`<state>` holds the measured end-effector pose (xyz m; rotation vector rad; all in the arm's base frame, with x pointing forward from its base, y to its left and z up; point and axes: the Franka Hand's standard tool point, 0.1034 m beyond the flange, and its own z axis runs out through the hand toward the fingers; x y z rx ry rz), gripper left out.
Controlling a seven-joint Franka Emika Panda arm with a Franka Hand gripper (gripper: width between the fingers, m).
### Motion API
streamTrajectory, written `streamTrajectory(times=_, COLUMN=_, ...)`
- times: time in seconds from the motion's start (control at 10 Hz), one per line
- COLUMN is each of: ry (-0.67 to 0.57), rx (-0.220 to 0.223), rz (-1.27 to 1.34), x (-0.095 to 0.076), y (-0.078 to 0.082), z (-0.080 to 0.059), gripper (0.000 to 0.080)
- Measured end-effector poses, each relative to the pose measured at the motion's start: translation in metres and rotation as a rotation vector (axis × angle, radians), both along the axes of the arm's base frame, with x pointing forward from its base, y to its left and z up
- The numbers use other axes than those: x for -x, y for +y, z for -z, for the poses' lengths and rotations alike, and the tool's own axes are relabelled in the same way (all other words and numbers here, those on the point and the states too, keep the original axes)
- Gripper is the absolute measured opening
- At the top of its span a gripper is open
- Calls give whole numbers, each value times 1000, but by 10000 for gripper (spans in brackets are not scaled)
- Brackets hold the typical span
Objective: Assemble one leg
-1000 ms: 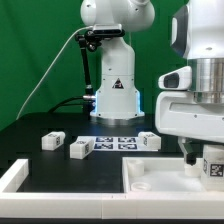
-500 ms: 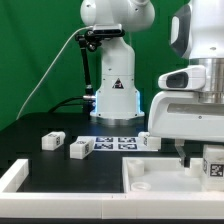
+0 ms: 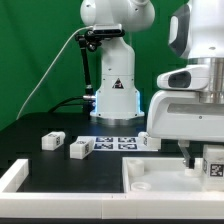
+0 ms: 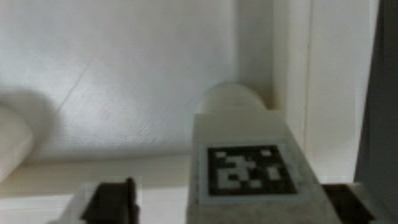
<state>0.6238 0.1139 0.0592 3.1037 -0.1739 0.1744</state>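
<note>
Seen from the exterior view's left: a raised white rim point(image 3: 14, 176) at the near left corner of the black tabletop point(image 3: 50, 158), nothing visible within it from this angle. Just right of that, two loose legs — one point(image 3: 53, 141) farther back, a second point(image 3: 80, 149) slightly nearer, each a small white block with a black-and-white tag, lying apart from one another. Farther back and to the right, the marker board point(image 3: 115, 142) flat on the tabletop in front of the robot base point(image 3: 115, 98), with a third leg point(image 3: 150, 141) at its right end, partly hidden behind the arm's white housing.

Near the exterior view's right, the large white panel point(image 3: 150, 178) with its raised rim, open side up. Inside it, at the right edge of the picture, a fourth leg point(image 3: 212, 164) with its tag facing the camera, right at the end effector point(image 3: 197, 160) — the dark fingers come down just left of it.

In the wrist view, the same leg point(image 4: 246, 150) fills the middle, tag toward the camera, white panel surface point(image 4: 125, 70) behind it. Two dark fingers point(image 4: 114, 199) visible beside the leg. The end effector is not yet clamped on the leg but is closing around it.
</note>
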Motion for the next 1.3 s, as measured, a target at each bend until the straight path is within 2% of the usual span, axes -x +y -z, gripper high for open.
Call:
streamTrajectory(times=0.1, ry=0, rx=-2, rz=21, x=0, y=0, z=0, gripper=265)
streamTrajectory(times=0.3, ry=-2, rx=-10, rz=87, x=0, y=0, z=0, gripper=268)
streamTrajectory(times=0.9, ry=-33, rx=-95, rz=831, x=2, y=-2, z=3, gripper=269)
streamTrajectory(times=1.3, ry=-21, rx=-182, rz=1354, x=3, y=-1, z=4, gripper=271)
